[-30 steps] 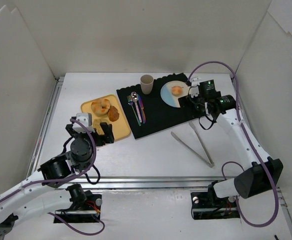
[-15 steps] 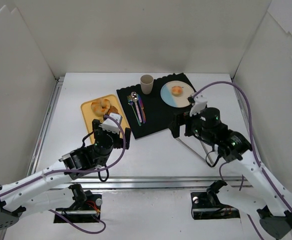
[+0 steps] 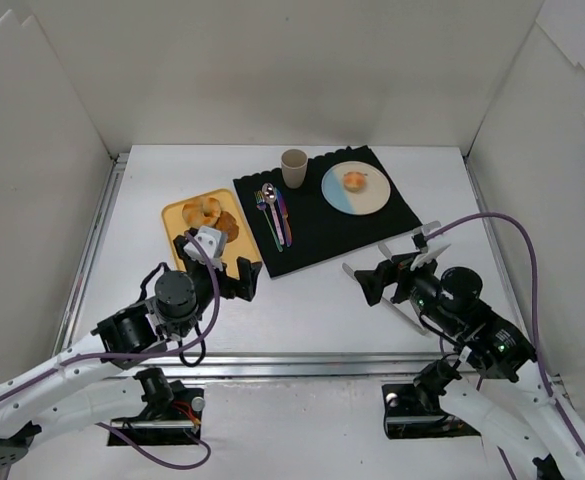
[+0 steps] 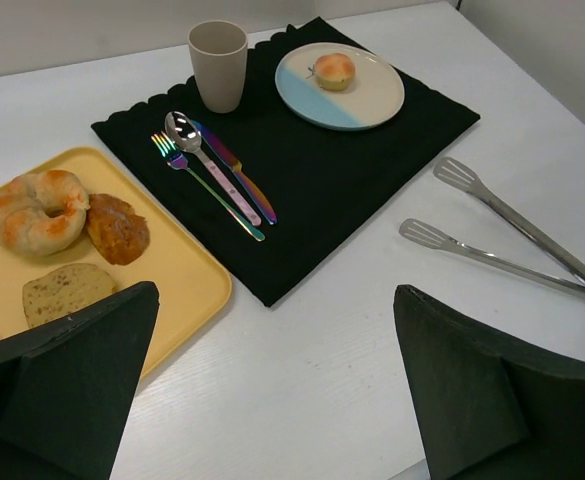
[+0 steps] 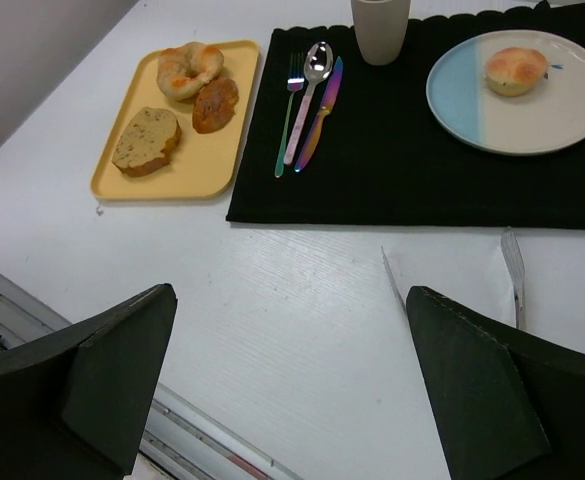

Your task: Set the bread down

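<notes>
The right arm has pulled back toward its base; left gripper [image 3: 240, 279] and right gripper [image 3: 372, 284] spread wide, empty. Bread [image 5: 517, 70] on plate [image 5: 572, 125], well ahead, slightly right of the nearer right gripper.

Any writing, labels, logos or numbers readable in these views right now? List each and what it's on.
None: no word, number or logo shows in any view on the cup, the plate, the yellow tray, the cutlery or the tongs.

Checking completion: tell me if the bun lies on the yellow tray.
No, the bun sits on the round plate, apart from the tray.
</notes>
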Controlling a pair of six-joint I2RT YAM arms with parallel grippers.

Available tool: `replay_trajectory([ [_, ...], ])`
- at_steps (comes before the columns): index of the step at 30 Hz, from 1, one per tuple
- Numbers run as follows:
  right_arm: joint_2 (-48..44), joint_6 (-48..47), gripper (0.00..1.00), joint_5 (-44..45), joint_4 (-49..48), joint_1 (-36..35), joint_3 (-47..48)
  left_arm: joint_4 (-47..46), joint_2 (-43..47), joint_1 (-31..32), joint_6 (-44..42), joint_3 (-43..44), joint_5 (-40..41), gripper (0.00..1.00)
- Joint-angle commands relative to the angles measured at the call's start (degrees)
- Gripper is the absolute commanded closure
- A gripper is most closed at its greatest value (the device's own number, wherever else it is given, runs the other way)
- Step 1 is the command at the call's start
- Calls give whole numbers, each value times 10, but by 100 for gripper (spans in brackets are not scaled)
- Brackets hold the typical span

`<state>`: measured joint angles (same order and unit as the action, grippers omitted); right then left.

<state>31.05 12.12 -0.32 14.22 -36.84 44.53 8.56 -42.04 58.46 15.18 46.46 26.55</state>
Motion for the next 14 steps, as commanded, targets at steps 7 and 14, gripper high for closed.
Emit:
replay_trajectory([
  [7,-20,-8,2,12,-55,-3,-4,-44,21,2,-7,-1,-20,0],
  [14,-23,-14,2,8,-56,-3,-7,-45,32,2,-7,-7,-17,1],
])
